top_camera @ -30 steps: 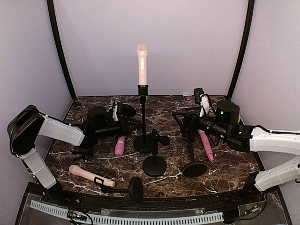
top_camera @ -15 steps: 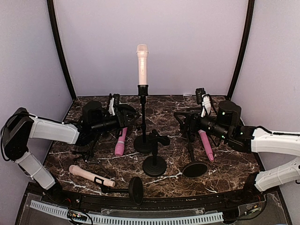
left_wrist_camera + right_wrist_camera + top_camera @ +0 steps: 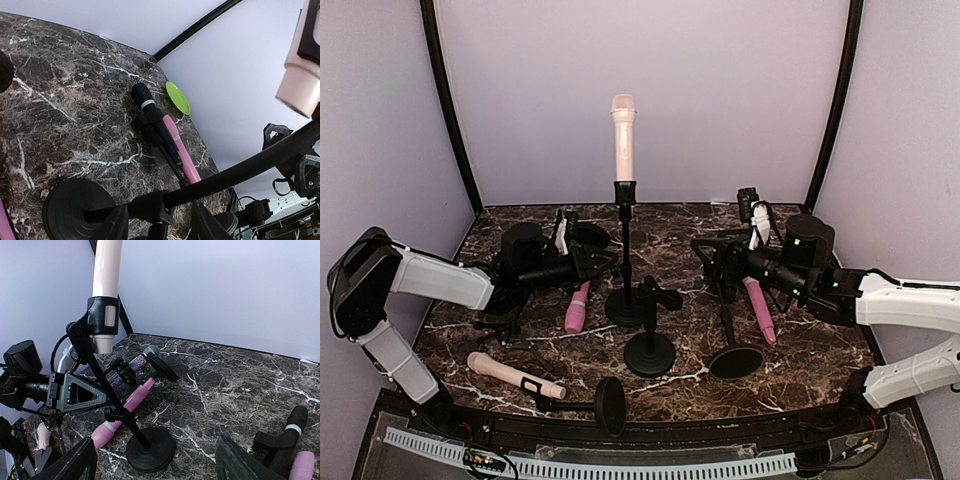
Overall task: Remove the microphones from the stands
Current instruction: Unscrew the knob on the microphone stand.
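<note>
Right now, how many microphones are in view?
6: the upright microphone in the centre stand; a pink microphone lying left of it; a pale microphone front left; a black microphone and a pink microphone on the right; a purple microphone by the left arm. Others may be hidden.

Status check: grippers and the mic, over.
Left gripper open, straddling the stand pole. Right gripper open, empty. Pale pink microphone upright in its clip. Short stand close beside the base.

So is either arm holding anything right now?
Right gripper: nothing, open. Left gripper straddles the stand pole low down; whether it grips cannot be told.
</note>
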Controlling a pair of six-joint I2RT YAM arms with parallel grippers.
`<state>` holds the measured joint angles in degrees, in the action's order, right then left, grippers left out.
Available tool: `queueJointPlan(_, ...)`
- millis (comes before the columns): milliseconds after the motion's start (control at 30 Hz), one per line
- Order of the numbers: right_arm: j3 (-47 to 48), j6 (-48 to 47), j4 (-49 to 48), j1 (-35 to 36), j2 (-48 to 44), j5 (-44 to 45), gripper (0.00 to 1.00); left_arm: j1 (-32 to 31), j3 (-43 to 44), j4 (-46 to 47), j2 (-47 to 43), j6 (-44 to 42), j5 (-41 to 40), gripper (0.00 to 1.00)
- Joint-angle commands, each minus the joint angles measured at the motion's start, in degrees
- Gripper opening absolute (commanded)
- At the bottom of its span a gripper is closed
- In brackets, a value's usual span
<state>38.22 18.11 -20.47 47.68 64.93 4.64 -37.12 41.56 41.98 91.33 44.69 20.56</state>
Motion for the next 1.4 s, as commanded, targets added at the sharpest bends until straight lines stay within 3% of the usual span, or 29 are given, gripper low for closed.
queueJointPlan(0, -0.18, 0.33, -1.15, -0.13, -0.55, 0.71, 0.83, -0.13, -2.33, 2.32, 0.36, 2.16, 1.13, 0.43)
queueJointPlan(400, 0.02, 0.18, -1.15, -0.13, -0.24, 0.62, 0.83, -1.09, -2.84, 3.96, 1.59, 3.85, 1.44, 0.31)
queueJointPlan(800, -0.16, 0.01, -0.58, -0.13, -0.43, 1.06, 0.83, -1.10, -3.24, 4.46, 2.21, 6.93, 1.61, 0.07)
queueJointPlan(1033, -0.32, 0.14, -0.55, -0.13, -0.55, 1.38, 0.83, -1.07, -3.57, 5.21, 2.38, 10.39, 2.62, 0.03)
queueJointPlan(1133, -0.42, 0.13, -0.62, -0.13, -0.50, 1.42, 0.83, -1.07, -3.59, 4.82, 2.10, 10.06, 2.50, 0.08)
queueJointPlan(1367, -0.68, -0.11, -0.42, -0.13, -1.15, 1.57, 0.83, -1.06, -1.25, -0.46, -2.98, 0.22, -0.39, 0.46)
